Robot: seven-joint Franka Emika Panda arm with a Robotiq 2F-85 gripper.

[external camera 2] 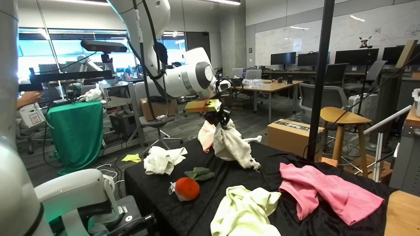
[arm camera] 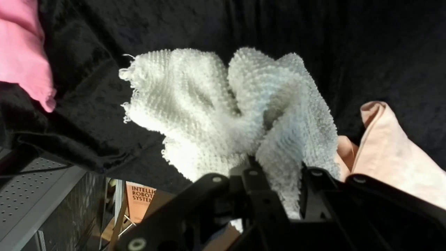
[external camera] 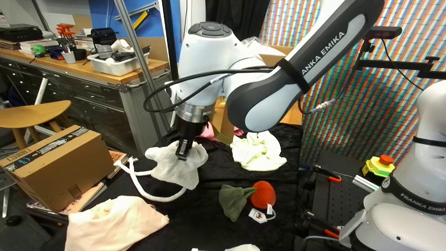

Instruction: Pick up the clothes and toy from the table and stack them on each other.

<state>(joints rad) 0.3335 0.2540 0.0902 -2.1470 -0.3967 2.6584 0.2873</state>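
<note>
Black fabric table [external camera: 204, 218], gripper [external camera: 182, 156] clamped on white cloth [external camera: 177, 172] — whiteboard [external camera 2: 311, 39], wooden stool [external camera 2: 344, 115] beyond.

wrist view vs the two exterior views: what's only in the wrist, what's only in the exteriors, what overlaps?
Only the wrist view: readable lettering on the orange book, "ROBOT" among it.

Only the exterior views: the red toy with its olive-green leafy top, yellow-green garment, second white garment and the robot arm with its white links.

Shared: the cream-white garment pinched between the jaws, the pink garment and peach garment, both cut off by the wrist view's edges, and the black table.
</note>
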